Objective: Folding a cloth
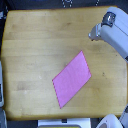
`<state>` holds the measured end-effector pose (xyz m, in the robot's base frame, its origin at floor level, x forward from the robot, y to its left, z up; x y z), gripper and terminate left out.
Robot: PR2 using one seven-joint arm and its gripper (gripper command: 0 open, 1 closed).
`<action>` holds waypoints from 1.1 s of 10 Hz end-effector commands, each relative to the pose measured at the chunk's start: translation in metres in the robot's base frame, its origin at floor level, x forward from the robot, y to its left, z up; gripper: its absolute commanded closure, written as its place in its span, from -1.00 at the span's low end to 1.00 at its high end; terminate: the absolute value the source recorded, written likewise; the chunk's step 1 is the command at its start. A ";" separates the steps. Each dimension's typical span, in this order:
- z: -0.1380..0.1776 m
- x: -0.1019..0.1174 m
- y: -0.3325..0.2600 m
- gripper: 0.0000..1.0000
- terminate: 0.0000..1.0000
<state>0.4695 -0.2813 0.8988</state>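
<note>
Below and toward the exterior view's left of the gripper [94,34], whose opening cannot be told, the cloth [73,78] lies flat on the table [35,45].

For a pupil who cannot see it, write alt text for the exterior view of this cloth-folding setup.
A pink cloth lies flat and unfolded, diamond-shaped, on a wooden table, a little toward the exterior view's right. A grey-white robot arm reaches in from the upper right corner, clear of the cloth; its gripper cannot be made out.

Single overhead view onto the table [30,30]
</note>
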 end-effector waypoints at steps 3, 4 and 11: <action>-0.005 -0.002 0.023 -1.00 -1.00; -0.007 -0.013 0.035 -1.00 -1.00; -0.073 -0.070 0.078 -1.00 -1.00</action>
<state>0.4342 -0.2269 0.8674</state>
